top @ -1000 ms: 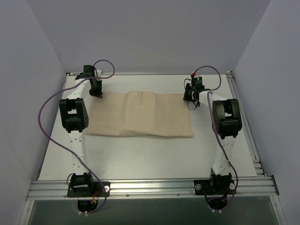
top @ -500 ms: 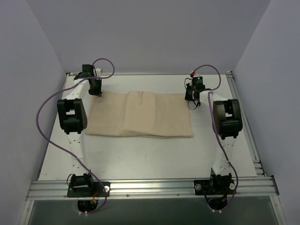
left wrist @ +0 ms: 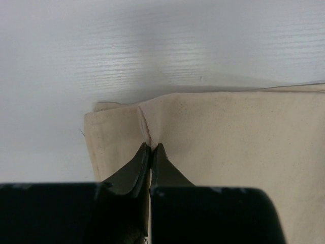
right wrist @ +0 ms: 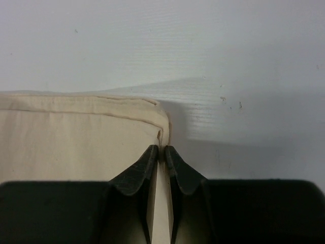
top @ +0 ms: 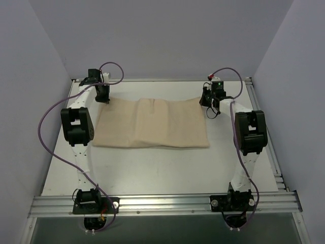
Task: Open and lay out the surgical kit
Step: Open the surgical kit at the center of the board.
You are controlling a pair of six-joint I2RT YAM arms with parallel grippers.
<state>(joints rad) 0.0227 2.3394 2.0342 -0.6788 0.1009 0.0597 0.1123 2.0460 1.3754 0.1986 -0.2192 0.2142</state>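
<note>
Unfolding step: the wrap (top: 152, 123) lies closed toward the far edge of the desk (top: 162, 168); left tool (left wrist: 151, 146) and right tool (right wrist: 160, 148) each pinch a far corner, seemingly the top flap; next, lift together, evenly.

1. The left arm (top: 77, 126) reaches to the upper left of the frame. The left gripper (left wrist: 151, 147) pinches the cloth wrap (left wrist: 228, 142) tight.
2. The right arm (top: 249, 133) reaches to the upper right. The right gripper (right wrist: 161, 148) pinches it too.
</note>
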